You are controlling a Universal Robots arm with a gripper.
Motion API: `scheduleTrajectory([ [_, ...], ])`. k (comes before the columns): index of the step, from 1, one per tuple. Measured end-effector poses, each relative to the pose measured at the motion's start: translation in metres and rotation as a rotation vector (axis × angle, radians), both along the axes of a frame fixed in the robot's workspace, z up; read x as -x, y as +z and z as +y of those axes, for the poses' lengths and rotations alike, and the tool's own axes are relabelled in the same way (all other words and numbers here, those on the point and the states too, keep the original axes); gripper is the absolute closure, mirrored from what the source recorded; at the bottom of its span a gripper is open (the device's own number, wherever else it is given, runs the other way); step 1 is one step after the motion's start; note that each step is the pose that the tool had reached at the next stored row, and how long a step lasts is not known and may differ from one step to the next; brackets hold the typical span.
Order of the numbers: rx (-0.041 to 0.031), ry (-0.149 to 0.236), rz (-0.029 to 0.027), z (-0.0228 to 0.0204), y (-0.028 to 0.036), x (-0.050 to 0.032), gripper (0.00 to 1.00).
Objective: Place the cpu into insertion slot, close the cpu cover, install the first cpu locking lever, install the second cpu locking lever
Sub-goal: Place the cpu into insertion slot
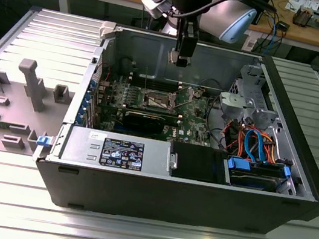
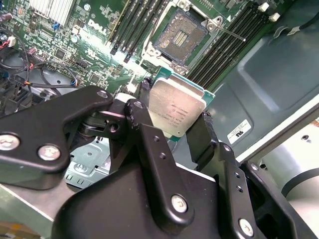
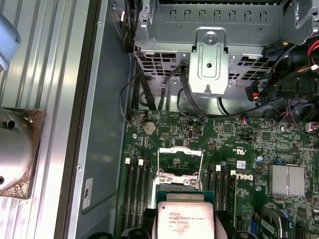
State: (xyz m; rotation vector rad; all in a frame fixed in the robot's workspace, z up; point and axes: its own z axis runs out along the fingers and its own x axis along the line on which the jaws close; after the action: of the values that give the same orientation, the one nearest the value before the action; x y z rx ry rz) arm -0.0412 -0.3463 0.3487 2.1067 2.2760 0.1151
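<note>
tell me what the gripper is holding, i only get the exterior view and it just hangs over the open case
Observer: In the second wrist view the gripper is shut on the cpu, with a finger on each of two opposite edges and the metal top facing the camera.
Operator: is the insertion slot free
Observer: Yes. The insertion slot shows a bare pin field with no chip in it.
Operator: any lever in the way
Observer: A thin metal lever sticks out to one side of the slot, not across the pin field.
</note>
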Motion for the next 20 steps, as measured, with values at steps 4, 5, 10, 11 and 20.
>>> scheduleTrajectory([
  [4, 0.0000, -0.001, 0.0000, 0.0000, 0.0000, 0.0031, 0.46],
  [5, 0.0000, -0.001, 0.0000, 0.0000, 0.0000, 0.0037, 0.46],
  [10, 0.0000, -0.003, 0.0000, 0.0000, 0.0000, 0.0064, 0.46],
  [11, 0.0000, -0.003, 0.0000, 0.0000, -0.0001, 0.0069, 0.46],
  [20, 0.0004, -0.073, 0.0003, -0.0001, -0.0044, 0.0087, 0.46],
])
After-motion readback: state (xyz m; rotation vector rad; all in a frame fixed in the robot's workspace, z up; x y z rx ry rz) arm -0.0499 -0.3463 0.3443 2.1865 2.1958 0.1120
